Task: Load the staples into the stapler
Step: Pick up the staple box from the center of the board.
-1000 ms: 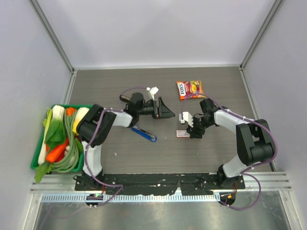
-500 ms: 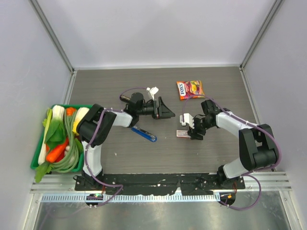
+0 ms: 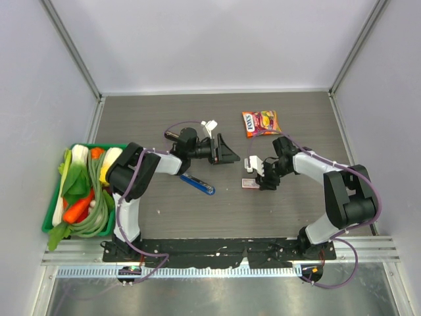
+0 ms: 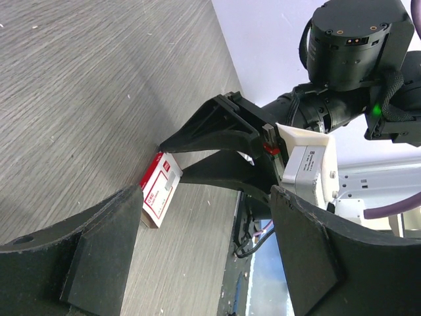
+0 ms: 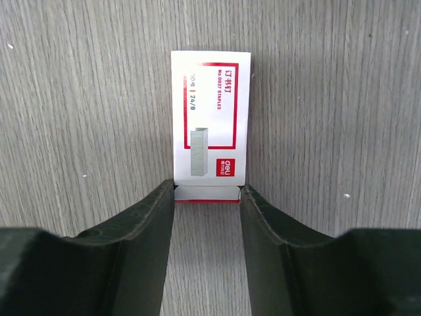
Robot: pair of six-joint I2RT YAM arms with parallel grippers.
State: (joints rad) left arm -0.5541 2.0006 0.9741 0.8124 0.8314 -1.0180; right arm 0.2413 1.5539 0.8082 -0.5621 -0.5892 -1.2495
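The staples are hidden inside their small white-and-red box [image 5: 210, 131], which lies on the table [image 3: 248, 184]. My right gripper [image 5: 207, 191] comes at the box from its near end, with both fingertips pressed against the sides of that end, so it is shut on the box. In the top view the right gripper [image 3: 254, 178] sits just right of the box. My left gripper [image 3: 228, 154] hovers open and empty to the upper left, facing the right gripper [image 4: 172, 158] and the box [image 4: 160, 191]. The stapler shows in the top view.
An orange snack bag [image 3: 261, 122] lies behind the right arm. The blue stapler lies in front of the left arm. A green tray [image 3: 47, 222] of vegetables stands at the left edge of the table.
The right gripper's jaws narrowed slightly around the box's near end. The left arm and the box have stayed put.
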